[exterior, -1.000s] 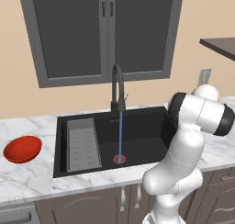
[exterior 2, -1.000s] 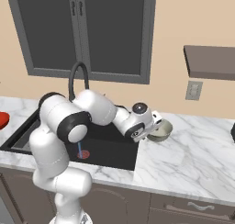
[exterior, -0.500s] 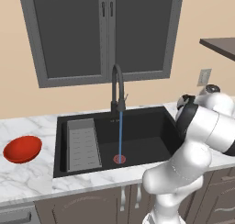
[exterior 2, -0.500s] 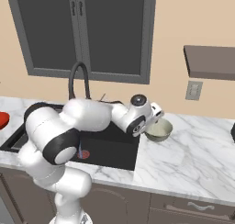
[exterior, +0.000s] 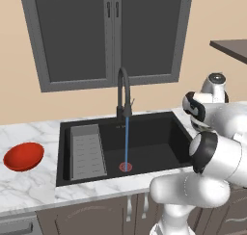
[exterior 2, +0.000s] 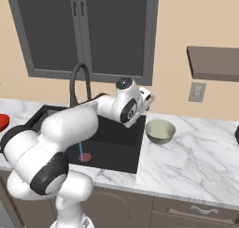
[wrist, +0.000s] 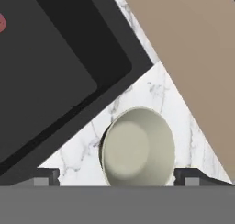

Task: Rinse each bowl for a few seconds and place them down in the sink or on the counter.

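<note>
- Hand view: the grey-beige bowl (wrist: 137, 147) sits upright on the white marble counter (wrist: 151, 87), its pale cream inside facing the camera, below and beyond the 2 dark fingertips (wrist: 43, 176) of the gripper (wrist: 120, 178).
- The claw stands wide open, both tips clear above the bowl, holding nothing.
- The bowl lies just beside the corner of the black sink (wrist: 50, 67), with the beige wall (wrist: 193, 58) running along the counter's far side.
- Right base view: the same grey-beige bowl (exterior 2: 160, 130) rests on the counter (exterior 2: 200, 152) just right of the sink (exterior 2: 119, 145), with the arm's white hand (exterior 2: 140, 101) just above and left of it.
- Left base view: a thin blue stream of water (exterior: 127, 140) runs from the black arched tap (exterior: 122, 92) onto the red drain (exterior: 126, 166).
- The grey ribbed tray (exterior: 88, 151) fills the basin's left part.
- The shallow red bowl (exterior: 23, 156) sits on the counter (exterior: 29, 190) left of the sink (exterior: 154, 142), well apart from the arm.
</note>
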Robot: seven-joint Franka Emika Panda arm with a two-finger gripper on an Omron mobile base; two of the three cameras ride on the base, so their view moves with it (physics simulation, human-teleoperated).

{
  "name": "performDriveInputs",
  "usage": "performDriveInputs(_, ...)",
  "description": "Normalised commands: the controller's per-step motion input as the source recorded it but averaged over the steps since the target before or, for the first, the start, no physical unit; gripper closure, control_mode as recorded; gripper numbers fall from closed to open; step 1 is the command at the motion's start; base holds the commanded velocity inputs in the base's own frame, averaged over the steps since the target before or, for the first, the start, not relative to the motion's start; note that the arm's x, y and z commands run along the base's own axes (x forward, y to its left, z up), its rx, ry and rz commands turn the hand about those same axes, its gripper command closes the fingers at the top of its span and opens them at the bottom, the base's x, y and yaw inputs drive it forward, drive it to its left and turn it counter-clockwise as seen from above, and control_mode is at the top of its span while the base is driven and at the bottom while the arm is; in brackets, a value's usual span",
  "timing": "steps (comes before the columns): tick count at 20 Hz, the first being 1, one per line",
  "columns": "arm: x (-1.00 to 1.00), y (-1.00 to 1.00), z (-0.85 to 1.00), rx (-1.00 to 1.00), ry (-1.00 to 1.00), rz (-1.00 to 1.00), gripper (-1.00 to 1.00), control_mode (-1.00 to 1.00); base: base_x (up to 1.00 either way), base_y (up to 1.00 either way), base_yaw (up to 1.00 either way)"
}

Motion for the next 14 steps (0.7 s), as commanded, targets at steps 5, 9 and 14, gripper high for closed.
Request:
performDriveInputs(5,0.00,0.38,0.68,-0.07,0.13,0.17,-1.00,-1.00,0.00,0.00,0.00)
performDriveInputs(9,0.02,0.25,0.67,-0.01,0.18,0.20,-1.00,-1.00,0.00,0.00,0.00)
performDriveInputs(14,0.03,0.15,0.69,0.00,0.21,0.18,-1.00,-1.00,0.00,0.00,0.00)
